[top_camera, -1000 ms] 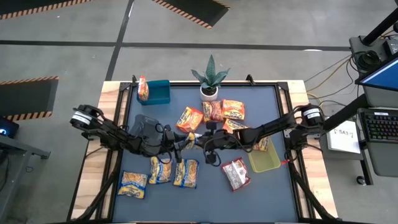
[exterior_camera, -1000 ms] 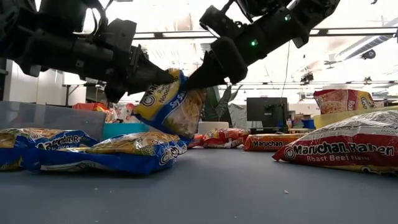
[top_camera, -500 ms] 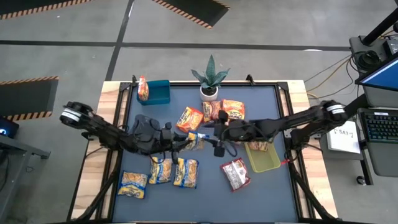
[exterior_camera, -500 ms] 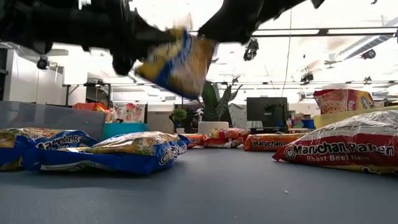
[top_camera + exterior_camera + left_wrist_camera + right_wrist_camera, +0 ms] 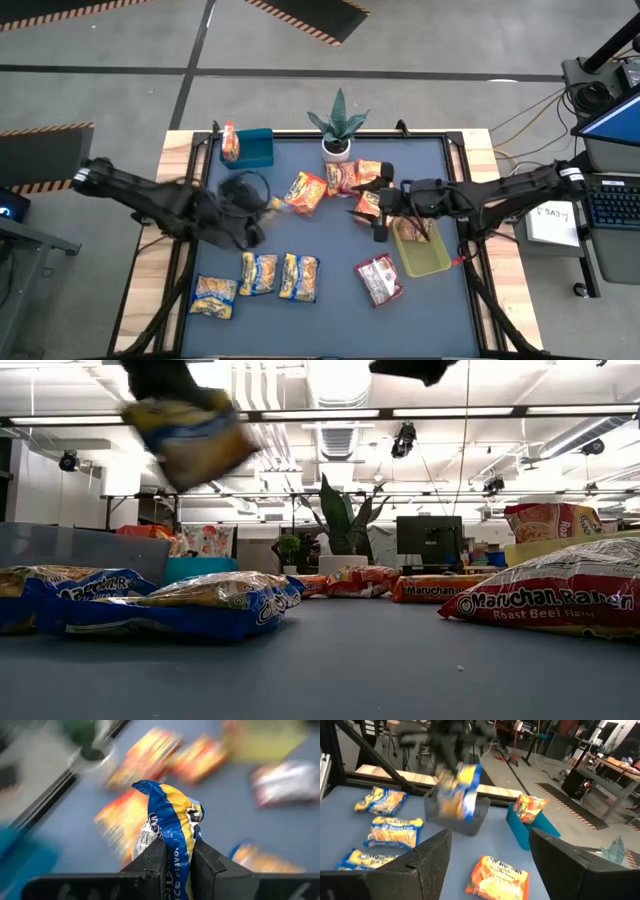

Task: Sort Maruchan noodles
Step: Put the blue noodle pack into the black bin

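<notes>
Yellow-and-blue noodle packet [image 5: 172, 827] is pinched upright in left end effector [image 5: 177, 860].

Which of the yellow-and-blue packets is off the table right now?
The yellow-and-blue packet clamped in the left pincer, up in the air over the table's left side. The other three lie flat in a row near the front edge.

A robotics lab or workshop: a bare concrete floor [image 5: 120, 100] with hazard-striped mats [image 5: 300, 18], ceiling strip lights [image 5: 470, 412] and ducts [image 5: 340, 400], workbenches [image 5: 615, 767], monitors [image 5: 428, 536], and loose cables [image 5: 525, 120] beside the table [image 5: 175, 150].
</notes>
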Available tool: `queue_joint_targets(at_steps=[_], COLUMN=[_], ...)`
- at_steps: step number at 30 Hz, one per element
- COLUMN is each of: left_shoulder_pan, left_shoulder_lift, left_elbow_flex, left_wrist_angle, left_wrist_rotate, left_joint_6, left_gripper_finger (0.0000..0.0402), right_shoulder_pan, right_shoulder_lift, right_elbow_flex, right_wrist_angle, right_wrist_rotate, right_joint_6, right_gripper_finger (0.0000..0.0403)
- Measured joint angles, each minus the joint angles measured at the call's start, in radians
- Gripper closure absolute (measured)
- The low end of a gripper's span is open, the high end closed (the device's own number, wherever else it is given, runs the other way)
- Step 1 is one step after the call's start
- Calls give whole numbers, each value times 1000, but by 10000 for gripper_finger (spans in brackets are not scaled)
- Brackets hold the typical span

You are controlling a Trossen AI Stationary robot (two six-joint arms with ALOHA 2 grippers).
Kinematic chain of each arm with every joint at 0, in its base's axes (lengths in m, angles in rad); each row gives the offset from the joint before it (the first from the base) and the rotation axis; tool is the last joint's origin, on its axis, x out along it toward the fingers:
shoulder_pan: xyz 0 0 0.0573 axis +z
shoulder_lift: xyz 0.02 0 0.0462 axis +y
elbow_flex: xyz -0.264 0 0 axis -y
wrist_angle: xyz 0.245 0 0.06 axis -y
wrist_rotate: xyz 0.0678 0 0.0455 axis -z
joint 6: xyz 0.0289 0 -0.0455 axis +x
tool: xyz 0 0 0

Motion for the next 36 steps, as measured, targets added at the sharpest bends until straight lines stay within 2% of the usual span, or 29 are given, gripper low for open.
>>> queue_joint_targets(at_steps=[3,6,7,11,13,17,29,36], left_shoulder_pan=[12,24,29,35,44,71,265,299], left_shoulder_lift=[38,86,94,83,95,137,253,278], left_elbow_flex=[187,327,351,363,362,359,256,180], left_wrist_angle=[-417,-698,-709,-580,-608,-708,-703,-685], left_wrist_rotate=[-9,-12,-9,63,68,61,67,68], left_joint_6=[-208,-363,-363,-153,-119,-141,-121,-103], left_gripper_finger=[361,362,362,362,362,362,362,362], right_shoulder_pan=[0,0,0,-2,-6,-12,-13,-14], right_shoulder_lift=[-23,-44,-49,-58,-58,-54,-53,-53], right_elbow_flex=[-40,-52,-51,-51,-53,-53,-53,-53], right_wrist_angle=[4,6,9,2,-7,-14,-8,-31], right_wrist_rotate=[3,33,42,52,52,52,52,52], right_joint_6=[-31,-55,-59,-63,-64,-65,-72,-82], right_gripper_finger=[151,150,149,147,148,153,147,154])
